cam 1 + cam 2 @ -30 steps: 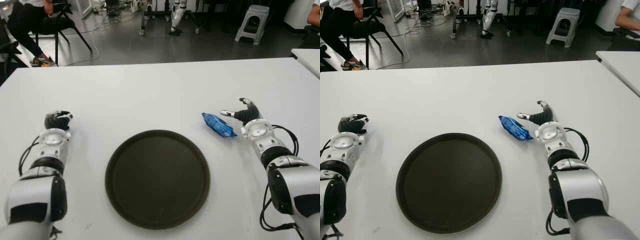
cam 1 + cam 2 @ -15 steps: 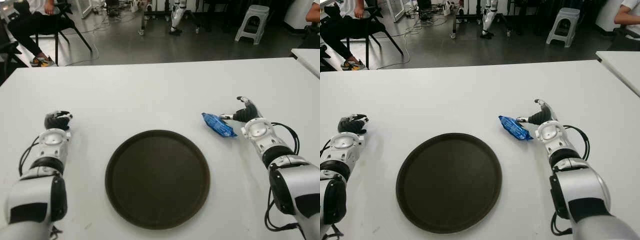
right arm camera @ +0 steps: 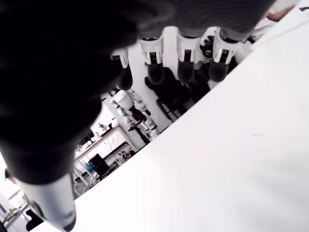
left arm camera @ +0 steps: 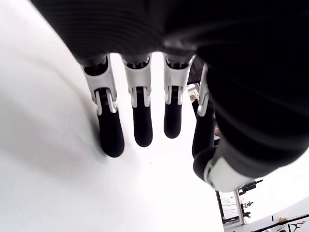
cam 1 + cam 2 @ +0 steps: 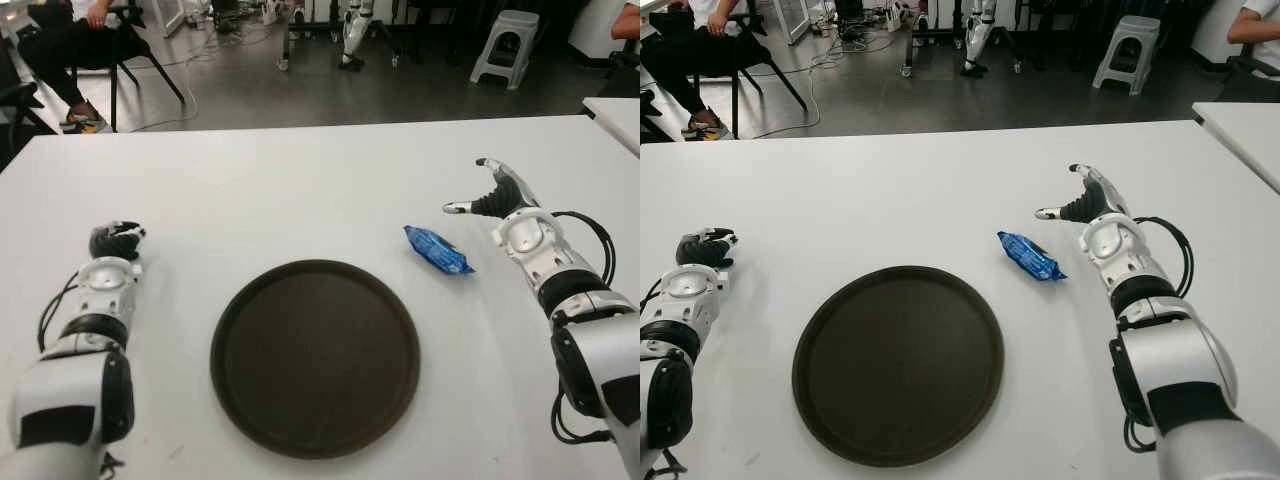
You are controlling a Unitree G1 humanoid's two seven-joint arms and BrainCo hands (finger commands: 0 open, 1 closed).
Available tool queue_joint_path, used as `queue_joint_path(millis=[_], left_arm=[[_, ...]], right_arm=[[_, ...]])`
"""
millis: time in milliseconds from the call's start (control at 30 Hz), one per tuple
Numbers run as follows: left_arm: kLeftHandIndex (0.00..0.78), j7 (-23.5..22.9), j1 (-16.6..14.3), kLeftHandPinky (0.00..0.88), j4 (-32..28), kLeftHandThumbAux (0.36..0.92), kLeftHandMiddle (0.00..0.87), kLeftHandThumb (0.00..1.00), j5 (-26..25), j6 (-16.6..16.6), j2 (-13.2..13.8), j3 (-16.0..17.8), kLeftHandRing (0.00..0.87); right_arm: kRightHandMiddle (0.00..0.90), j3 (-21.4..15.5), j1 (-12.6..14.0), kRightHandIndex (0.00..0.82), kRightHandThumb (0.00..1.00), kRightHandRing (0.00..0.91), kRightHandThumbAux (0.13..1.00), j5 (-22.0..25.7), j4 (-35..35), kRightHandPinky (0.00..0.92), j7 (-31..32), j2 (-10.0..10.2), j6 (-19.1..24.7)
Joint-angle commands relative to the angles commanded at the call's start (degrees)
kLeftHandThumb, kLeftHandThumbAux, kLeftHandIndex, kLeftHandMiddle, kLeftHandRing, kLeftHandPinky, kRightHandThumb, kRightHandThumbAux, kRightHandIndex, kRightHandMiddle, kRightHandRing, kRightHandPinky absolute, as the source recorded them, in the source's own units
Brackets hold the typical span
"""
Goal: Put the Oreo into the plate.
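Observation:
A blue Oreo packet (image 5: 438, 250) lies on the white table (image 5: 300, 190), just right of the round dark plate (image 5: 315, 355), which holds nothing. My right hand (image 5: 490, 195) hovers beyond and to the right of the packet, fingers spread, holding nothing; the right wrist view shows its straight fingertips (image 3: 186, 67) over bare table. At the left side of the table, left of the plate, shows my left hand (image 5: 115, 240), its fingers (image 4: 140, 121) relaxed and holding nothing.
The table's far edge runs across the view, with floor, a chair with a seated person (image 5: 70, 40) and a grey stool (image 5: 505, 45) beyond. Another white table (image 5: 615, 115) stands at the right.
My right hand has lifted away from the Oreo packet and moved farther back and to the right. The packet, the plate and the left hand have stayed put.

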Motion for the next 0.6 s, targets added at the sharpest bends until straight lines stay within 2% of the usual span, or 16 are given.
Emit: queue_joint_path(millis=[233, 600], left_arm=[[0.398, 0.2, -0.1, 0.204, 0.0, 0.727, 0.192, 0.676, -0.1, 0.3, -0.1, 0.0, 0.199], [0.401, 0.4, -0.2, 0.209, 0.0, 0.725, 0.208, 0.678, -0.1, 0.4, -0.2, 0.1, 0.213]], right_arm=[[0.0, 2.9, -1.1, 0.0, 0.0, 0.003, 0.73, -2.1, -1.4, 0.017, 3.3, -0.6, 2.6], [0.0, 4.2, -1.1, 0.0, 0.0, 0.0, 0.743, -2.7, -5.2, 0.007, 4.5, -0.8, 4.8]])
